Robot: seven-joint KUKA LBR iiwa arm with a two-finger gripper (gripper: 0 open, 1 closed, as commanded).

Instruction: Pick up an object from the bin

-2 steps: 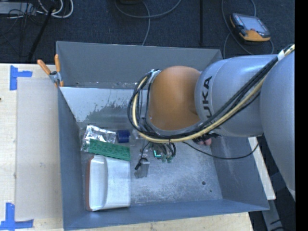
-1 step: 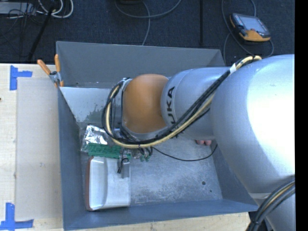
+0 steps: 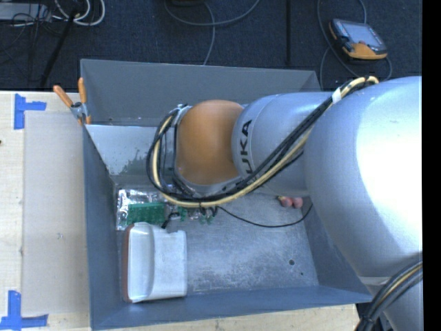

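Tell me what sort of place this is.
Most likely a robotics lab or test cell: a large grey robot arm reaches into a grey metal bin holding a white container and a green packet, and loose cables lie on the dark floor behind.

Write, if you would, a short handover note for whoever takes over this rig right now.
Tool: low under the orange wrist cover, at the right edge of the green-and-silver packet; open or shut cannot be told.
Things: packet near the bin floor's left side; white flat block just below it in the view; small pink piece to the right.
Done: nothing seen lifted.
Left: grasp one thing and lift it out.
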